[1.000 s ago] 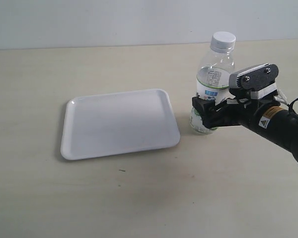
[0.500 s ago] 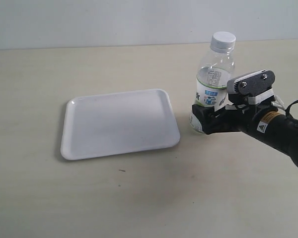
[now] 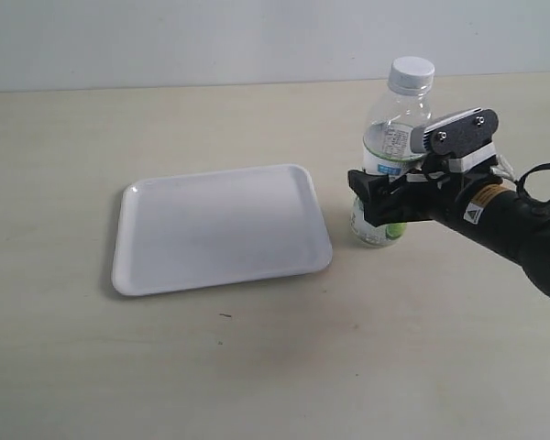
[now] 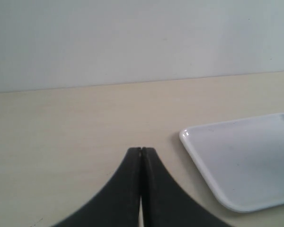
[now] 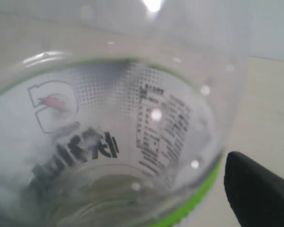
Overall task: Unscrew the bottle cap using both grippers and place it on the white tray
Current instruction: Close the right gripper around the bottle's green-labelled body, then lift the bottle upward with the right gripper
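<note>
Compared with half a second ago, the right gripper [image 3: 378, 198] is seen higher and further left, now level with the label of the bottle [image 3: 396, 128]. The left gripper [image 4: 141, 149] is pressed fully together with nothing between its fingers. The white tray [image 3: 220, 229] lies flat on the table [image 3: 257, 367], just left of the upright bottle, on whose neck the bottle cap [image 3: 412, 73] is seated. The right gripper's jaws are set around the bottle; whether they clamp it cannot be told.

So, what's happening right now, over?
Right tool around bottle, grip unclear. Left tool shut, empty. Cap on bottle, tray empty. Nothing in the way.
</note>
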You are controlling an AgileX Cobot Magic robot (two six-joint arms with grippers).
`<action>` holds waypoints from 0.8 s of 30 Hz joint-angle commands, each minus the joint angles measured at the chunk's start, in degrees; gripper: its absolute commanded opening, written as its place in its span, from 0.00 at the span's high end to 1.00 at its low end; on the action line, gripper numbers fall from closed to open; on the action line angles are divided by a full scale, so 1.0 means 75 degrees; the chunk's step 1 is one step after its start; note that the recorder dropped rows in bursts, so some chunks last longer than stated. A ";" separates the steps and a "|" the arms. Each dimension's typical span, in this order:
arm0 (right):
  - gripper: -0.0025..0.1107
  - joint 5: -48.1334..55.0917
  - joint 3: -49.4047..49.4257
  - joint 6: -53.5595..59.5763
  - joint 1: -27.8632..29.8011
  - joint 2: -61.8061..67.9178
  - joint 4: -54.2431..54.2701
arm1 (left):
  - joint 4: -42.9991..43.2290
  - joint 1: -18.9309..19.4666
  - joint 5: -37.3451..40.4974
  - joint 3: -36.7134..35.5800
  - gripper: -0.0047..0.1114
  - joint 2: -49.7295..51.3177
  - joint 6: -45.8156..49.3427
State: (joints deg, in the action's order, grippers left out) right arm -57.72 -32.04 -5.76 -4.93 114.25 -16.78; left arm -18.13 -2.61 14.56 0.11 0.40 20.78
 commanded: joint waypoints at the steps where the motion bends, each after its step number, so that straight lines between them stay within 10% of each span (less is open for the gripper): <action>1: 0.22 0.0132 -0.0061 0.0009 -0.0015 -0.0020 -0.0042 | -0.0038 0.0012 -0.0012 -0.0015 0.96 -0.0053 0.0006; 8: 0.27 0.0307 -0.0061 -0.0037 -0.0015 -0.0020 -0.0042 | -0.0038 0.0012 -0.0012 -0.0015 0.96 -0.0053 0.0006; 20: 0.98 0.0307 -0.0061 -0.0071 -0.0015 -0.0020 -0.0042 | -0.0038 0.0012 -0.0012 -0.0015 0.96 -0.0053 0.0006; 24: 0.98 0.0259 -0.0048 -0.0684 -0.0015 -0.0164 -0.0021 | -0.0038 0.0012 -0.0012 -0.0015 0.96 -0.0053 0.0006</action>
State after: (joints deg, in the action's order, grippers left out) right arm -55.69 -32.22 -7.93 -4.93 114.25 -17.04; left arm -18.13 -2.61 14.56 0.11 0.40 20.78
